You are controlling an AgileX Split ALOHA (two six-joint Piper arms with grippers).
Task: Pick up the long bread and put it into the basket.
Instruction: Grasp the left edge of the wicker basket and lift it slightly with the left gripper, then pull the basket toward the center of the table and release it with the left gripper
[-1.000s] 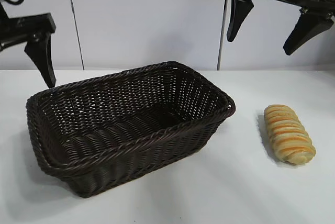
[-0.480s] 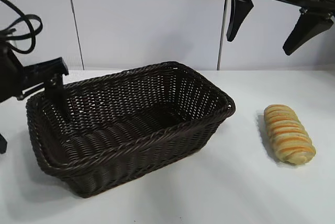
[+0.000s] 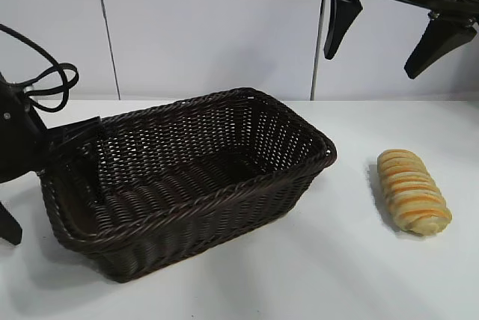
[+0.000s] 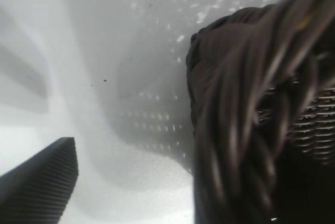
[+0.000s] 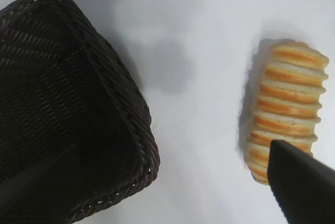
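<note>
The long bread [image 3: 413,190], golden-tan with orange stripes, lies on the white table to the right of the basket; the right wrist view [image 5: 285,106] shows it too. The dark brown wicker basket [image 3: 247,211] stands centre-left and is empty. My left gripper [image 3: 45,197] is open and low at the basket's left end, one finger inside the basket and the other outside by the table. In the left wrist view the braided rim [image 4: 246,109] sits close beside one finger [image 4: 39,185]. My right gripper [image 3: 370,64] is open, high above the gap between basket and bread.
The white table [image 3: 352,275] has bare surface in front of and around the bread. A pale wall with vertical seams stands behind. The left arm's cable loops [image 3: 45,84] hang above the basket's left end.
My left gripper has dropped from above the basket's left end down to its rim, one finger going inside. The right gripper, the bread and the basket have not moved.
</note>
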